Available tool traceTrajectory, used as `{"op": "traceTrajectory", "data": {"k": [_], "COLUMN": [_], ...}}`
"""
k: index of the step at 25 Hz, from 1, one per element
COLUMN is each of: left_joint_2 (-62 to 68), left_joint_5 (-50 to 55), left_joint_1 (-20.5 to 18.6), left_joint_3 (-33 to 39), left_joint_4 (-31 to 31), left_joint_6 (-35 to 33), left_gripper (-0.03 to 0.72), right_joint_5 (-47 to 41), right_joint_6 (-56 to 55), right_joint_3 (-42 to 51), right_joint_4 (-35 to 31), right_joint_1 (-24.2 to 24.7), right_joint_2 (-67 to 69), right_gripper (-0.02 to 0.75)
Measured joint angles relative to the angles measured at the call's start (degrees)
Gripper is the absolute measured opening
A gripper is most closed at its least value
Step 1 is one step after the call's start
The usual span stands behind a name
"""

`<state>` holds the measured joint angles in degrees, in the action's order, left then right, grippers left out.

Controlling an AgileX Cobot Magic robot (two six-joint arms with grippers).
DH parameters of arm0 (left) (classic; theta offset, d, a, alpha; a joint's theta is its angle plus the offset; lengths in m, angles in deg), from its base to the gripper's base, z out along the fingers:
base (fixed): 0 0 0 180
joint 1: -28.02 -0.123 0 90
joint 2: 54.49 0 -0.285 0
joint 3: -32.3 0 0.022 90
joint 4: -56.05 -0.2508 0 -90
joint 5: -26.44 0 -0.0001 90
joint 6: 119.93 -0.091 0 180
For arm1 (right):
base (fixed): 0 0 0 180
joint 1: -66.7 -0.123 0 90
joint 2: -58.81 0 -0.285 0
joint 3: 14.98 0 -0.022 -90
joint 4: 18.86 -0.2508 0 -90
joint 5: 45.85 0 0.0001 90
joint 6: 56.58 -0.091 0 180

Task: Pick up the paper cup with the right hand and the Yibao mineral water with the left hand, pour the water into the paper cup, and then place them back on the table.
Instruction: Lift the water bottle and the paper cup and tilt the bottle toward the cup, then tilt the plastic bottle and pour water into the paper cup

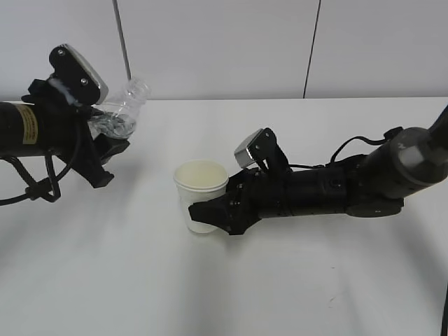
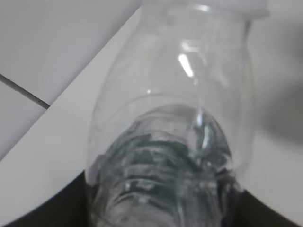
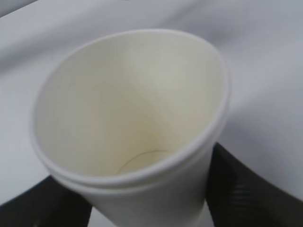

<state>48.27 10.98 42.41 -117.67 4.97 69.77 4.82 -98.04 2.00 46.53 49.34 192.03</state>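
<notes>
Right gripper (image 1: 203, 210) jaws pinch the upright paper cup (image 1: 200, 187). Left of the cup, left gripper (image 1: 105, 143) jaws clamp the tilted Yibao mineral water (image 1: 122, 106) above the table (image 1: 231, 294).

White panel wall (image 1: 224, 42) w/ two dark vertical seams behind.

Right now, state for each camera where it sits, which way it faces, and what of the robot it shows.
Exterior: from in front, slanting down on the table; both arms show, left gripper around the Yibao mineral water, right gripper around the paper cup.
Left wrist: on the left arm, looking along the bottle; dark gripper edges below.
Right wrist: on the right arm, looking into the cup; dark fingers beside it.
Shared: exterior shows both items.
</notes>
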Motion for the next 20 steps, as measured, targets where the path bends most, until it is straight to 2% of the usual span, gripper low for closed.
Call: {"op": "traceTrajectory", "data": {"k": [7, 20], "left_joint_2": [-0.33, -0.33], "left_joint_5": [3.76, 5.72], "left_joint_1": [2.11, 2.48], "left_joint_3": [0.0, 0.0], "left_joint_4": [-3.03, -4.66], "left_joint_6": [-0.05, -0.05], "left_gripper": [0.363, 0.363], "right_joint_5": [-0.21, -0.21], "right_joint_6": [-1.03, -1.24], "right_joint_3": [-0.14, -0.55], "right_joint_4": [0.91, 1.75], "right_joint_1": [0.0, 0.0], "right_joint_2": [0.0, 0.0], "right_gripper": [0.511, 0.511]}}
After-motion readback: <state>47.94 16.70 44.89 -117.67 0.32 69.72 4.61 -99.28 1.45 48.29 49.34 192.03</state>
